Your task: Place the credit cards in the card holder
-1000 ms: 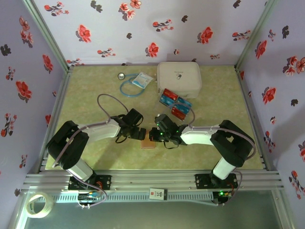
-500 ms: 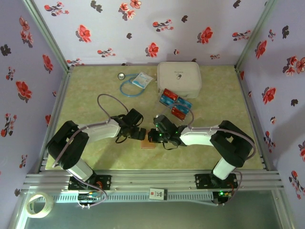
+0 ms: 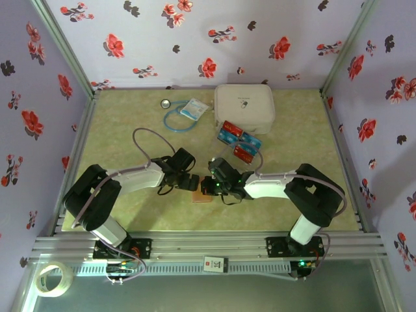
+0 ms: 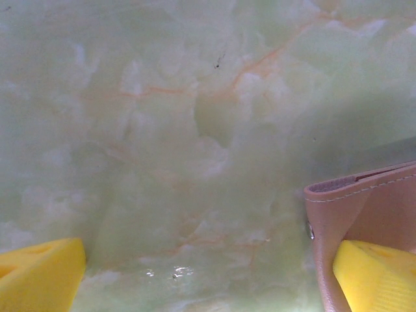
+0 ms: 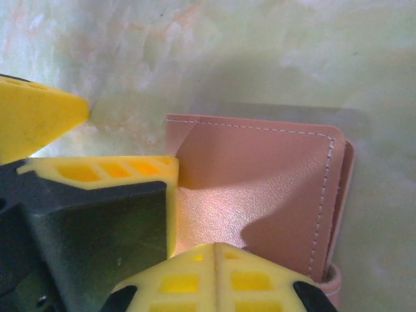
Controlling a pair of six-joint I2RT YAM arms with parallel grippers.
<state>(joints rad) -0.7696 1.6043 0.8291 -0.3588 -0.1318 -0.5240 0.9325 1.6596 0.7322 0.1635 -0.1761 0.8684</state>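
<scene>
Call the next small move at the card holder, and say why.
Probably close the left gripper on the edge of the card holder and lift the cover. Its fingers stand open astride that edge, one over leather, one over table. The holder lies folded, the shut right gripper above it.

A white rounded zip case (image 3: 244, 108) lies well beyond the fingers (image 4: 377, 276), off to their right. Beyond them to the left sit a blue-and-white packet (image 3: 194, 108), a looped blue cord (image 3: 174, 120) and a small round silvery disc (image 3: 166, 103). A tape roll (image 3: 53, 278) lies nearer than the fingers, far left, off the marbled green table (image 3: 117, 130).
</scene>
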